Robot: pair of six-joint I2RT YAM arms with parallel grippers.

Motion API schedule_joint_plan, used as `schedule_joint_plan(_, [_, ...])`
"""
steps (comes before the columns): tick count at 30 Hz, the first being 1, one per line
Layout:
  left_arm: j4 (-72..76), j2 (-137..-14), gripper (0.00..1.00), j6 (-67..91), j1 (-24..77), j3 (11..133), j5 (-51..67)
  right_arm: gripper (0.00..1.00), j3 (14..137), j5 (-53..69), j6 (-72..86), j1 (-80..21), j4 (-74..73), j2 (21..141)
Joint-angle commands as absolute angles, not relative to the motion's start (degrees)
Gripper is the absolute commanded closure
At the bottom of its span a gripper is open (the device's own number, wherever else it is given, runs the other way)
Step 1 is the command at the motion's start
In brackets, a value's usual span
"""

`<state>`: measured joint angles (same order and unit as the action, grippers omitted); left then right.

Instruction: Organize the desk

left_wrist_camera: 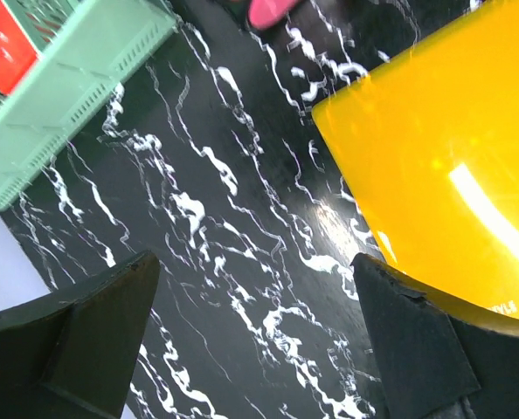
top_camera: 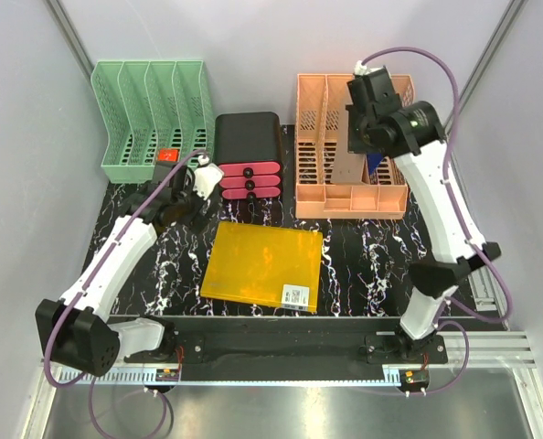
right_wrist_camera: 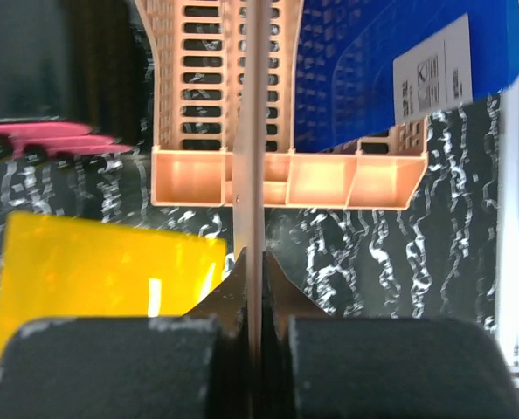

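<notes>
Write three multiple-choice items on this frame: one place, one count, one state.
1. Where on the desk lies the yellow folder? A far left corner; B the middle, before the black drawer unit; C far right corner.
2. How many pink drawers has that unit? A one; B six; C three.
3. The right claw is: A shut on a thin brown sheet; B open, empty; C out of view.
Key: B, it lies centred before the unit; C, three pink fronts stacked; A, the sheet is pinched edge-on.
</notes>
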<state>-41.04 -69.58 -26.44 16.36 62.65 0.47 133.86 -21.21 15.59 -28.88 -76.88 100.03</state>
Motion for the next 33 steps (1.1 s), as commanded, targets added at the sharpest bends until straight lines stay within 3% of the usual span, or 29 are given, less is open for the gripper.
schedule_joint_plan(1, [-40.0, -68.8, 0.01, -25.4, 15.9, 62.8, 2.5, 1.0, 140.4, -27.8, 11.4, -29.3, -79.7, 103.8])
schedule_joint_plan(20, [-39.2, -67.9, 0.01, -25.2, 14.5, 57.3, 3.3, 1.0, 150.5, -24.9, 8.2, -26.9, -73.7, 116.2])
schedule_joint_plan(33, [-39.1, -67.7, 0.01, -24.5, 14.4, 57.4, 3.9, 1.0, 149.4, -2.3, 12.2, -16.4, -74.1, 123.7])
